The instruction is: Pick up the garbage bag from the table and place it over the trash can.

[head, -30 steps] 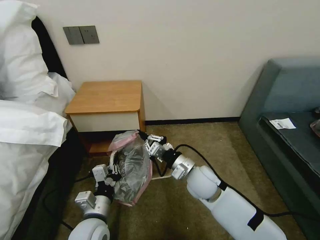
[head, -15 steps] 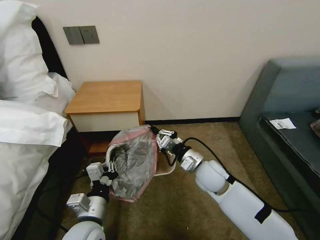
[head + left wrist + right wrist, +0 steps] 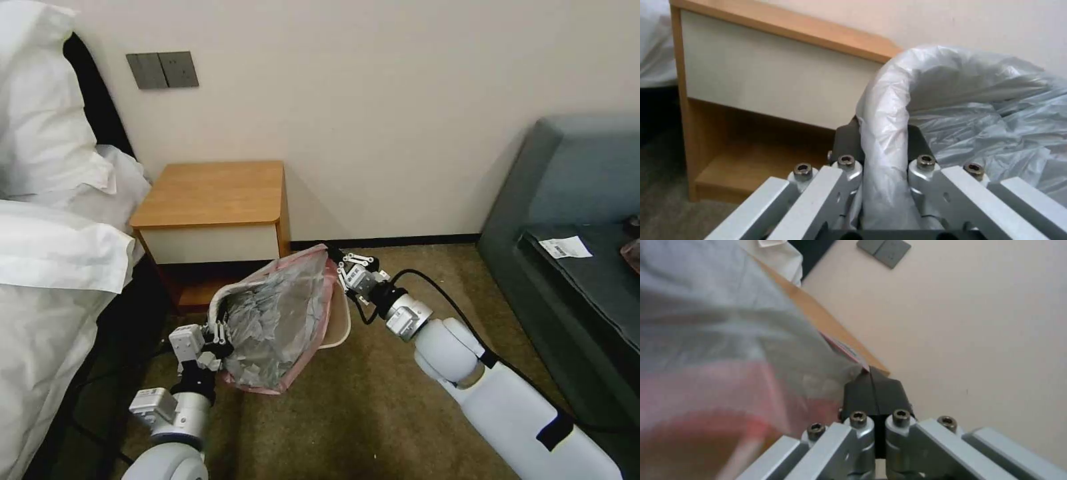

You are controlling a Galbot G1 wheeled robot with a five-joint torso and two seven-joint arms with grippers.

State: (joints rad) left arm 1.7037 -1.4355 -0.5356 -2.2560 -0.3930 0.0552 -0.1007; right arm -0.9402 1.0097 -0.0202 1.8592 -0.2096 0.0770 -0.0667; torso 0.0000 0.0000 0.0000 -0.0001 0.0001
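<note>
We have the thin, crinkly, translucent grey garbage bag [image 3: 277, 320] with its pink-red rim band off the small orange-brown wooden nightstand [image 3: 213, 193] and over the left side of the small rounded plastic trash can [image 3: 341, 327], whose pale rim peeks out beside the bag on the brown carpet [image 3: 347, 407]. We judge the pick-up done; drawing the mouth down around the rest of the bin's rim remains. Our left gripper [image 3: 217, 337], low in front of the nightstand's shelf, is clamped on the can's rim with the bag folded over it, and our right gripper [image 3: 337, 257], arm reaching in from the right, pinches the opposite pink edge with fingers pressed together.
</note>
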